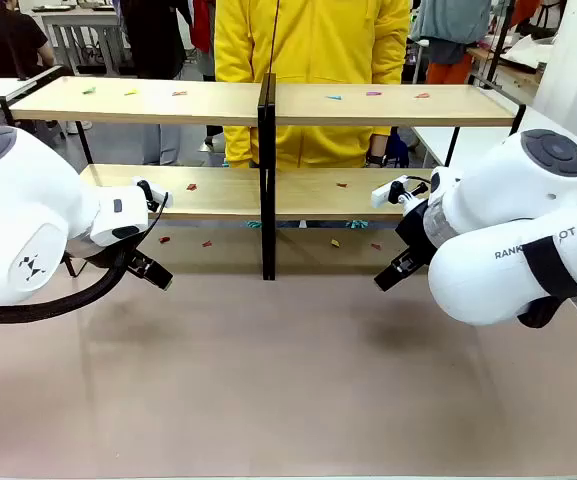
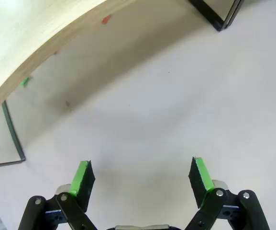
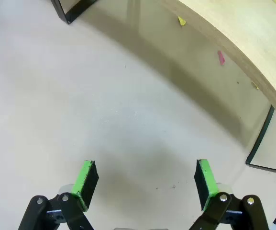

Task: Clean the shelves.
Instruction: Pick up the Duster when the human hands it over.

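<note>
Wooden shelves (image 1: pixel 388 105) stand across the far side of the table (image 1: pixel 288 380), coloured scraps (image 1: pixel 373 93) strewn on both boards | left gripper (image 2: pixel 142 175) and right gripper (image 3: pixel 145 179) spread wide, nothing held (poised to pick, likely) | both hover low by the lower board's edge, bare tabletop open beneath
</note>
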Motion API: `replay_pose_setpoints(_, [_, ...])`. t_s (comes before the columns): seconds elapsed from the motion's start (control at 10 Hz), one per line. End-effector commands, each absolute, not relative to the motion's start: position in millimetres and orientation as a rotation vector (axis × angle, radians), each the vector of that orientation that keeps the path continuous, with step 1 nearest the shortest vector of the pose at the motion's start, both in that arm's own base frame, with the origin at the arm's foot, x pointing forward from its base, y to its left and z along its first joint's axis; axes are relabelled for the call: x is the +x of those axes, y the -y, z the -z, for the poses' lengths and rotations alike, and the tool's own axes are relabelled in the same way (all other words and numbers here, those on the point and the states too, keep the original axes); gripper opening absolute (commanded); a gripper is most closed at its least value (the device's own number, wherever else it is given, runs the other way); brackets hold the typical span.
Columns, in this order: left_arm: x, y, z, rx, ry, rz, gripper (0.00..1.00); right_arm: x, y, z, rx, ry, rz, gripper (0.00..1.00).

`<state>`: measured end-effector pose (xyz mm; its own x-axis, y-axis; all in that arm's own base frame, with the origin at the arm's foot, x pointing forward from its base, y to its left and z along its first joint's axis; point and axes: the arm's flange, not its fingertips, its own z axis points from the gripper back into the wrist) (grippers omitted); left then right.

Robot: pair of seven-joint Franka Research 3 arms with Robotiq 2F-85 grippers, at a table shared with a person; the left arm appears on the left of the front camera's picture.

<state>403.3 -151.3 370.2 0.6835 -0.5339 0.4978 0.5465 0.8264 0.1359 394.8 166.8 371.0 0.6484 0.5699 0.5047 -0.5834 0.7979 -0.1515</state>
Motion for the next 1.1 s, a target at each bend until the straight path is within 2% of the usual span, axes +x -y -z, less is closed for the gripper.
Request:
replay_pose_setpoints(0.0, [403.2,151.4,-370.3,-0.024,0.551,0.606,1.00,394.8,-166.9,-371.1,0.025,0.565,-0.656,1.00])
replay_pose_setpoints(1.0, [403.2,151.4,-370.3,-0.024,0.551,0.606,1.00,394.8,-166.9,-371.1,0.025,0.565,-0.656,1.00])
